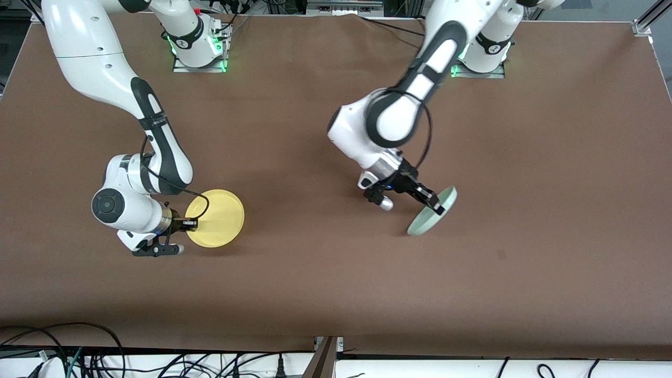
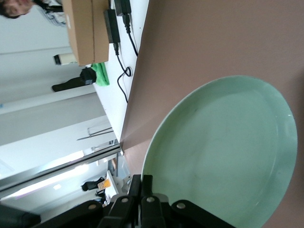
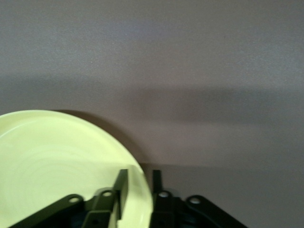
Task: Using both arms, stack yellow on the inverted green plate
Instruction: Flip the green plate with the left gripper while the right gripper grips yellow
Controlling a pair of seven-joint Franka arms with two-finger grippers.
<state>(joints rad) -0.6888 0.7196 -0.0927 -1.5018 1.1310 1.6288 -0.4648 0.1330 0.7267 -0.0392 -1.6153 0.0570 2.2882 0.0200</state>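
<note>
A: Tilting now? left gripper (image 1: 431, 202) pinches the green plate (image 1: 433, 212) by its rim, steeply on edge, low edge at the table (image 1: 315, 289).

B: Yes; right gripper (image 1: 191, 224) is closing on the yellow plate (image 1: 218, 218) rim, near flat, toward the right arm's end, well apart.

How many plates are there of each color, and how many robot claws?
Round shallow bright yellow plates: 1, the yellow plate, its rim between the right claw's still-open fingers.
Round shallow pale mint-green plates: 1, the green plate, held tilted on edge by the left claw.
Black two-finger claws: 2.
Total: 4 things.
</note>
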